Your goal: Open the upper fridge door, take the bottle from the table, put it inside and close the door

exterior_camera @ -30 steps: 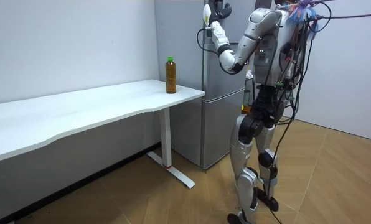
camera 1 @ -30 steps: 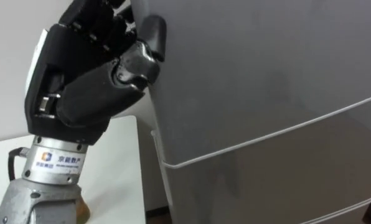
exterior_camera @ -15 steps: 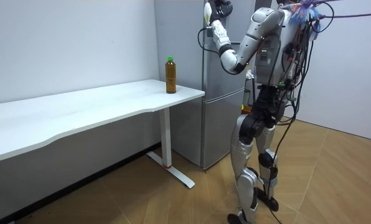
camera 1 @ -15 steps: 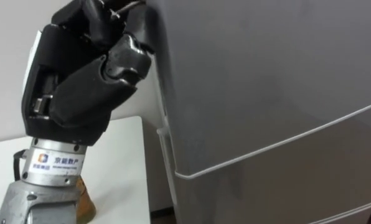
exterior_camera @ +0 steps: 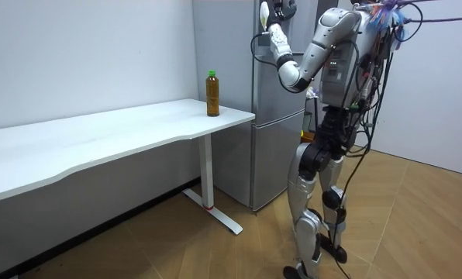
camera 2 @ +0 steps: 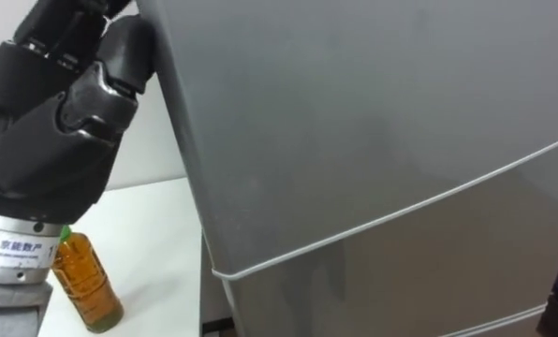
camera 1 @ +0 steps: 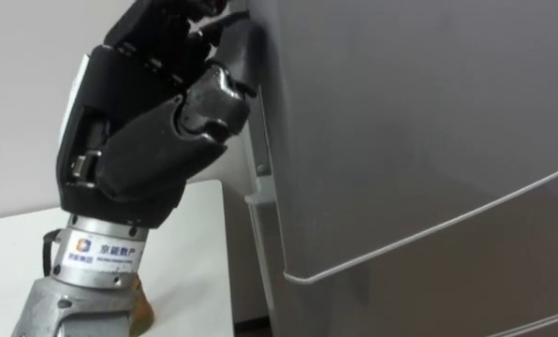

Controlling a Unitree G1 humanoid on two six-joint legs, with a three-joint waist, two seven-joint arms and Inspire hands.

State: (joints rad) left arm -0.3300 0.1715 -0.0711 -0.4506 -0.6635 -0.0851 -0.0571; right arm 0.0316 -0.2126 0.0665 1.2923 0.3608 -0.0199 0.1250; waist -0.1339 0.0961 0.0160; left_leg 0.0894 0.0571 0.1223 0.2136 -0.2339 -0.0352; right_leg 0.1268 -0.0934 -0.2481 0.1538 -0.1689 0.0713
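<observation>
One left hand [camera 1: 140, 148] around upper fridge door [camera 1: 401, 122] edge, wrist label [camera 1: 99, 251].

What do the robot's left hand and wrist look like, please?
The left hand is glossy black, with thick, rounded, segmented fingers and a white strip along its outer edge. Below it sits a silver metal wrist cuff topped by a white label with a small blue and orange logo. A dark cable loops beside it.

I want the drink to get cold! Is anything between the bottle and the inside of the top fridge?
Yes, the upper fridge door: it is not swung open. The left robot hand grips its edge. The bottle stands on the white table nearby.
</observation>
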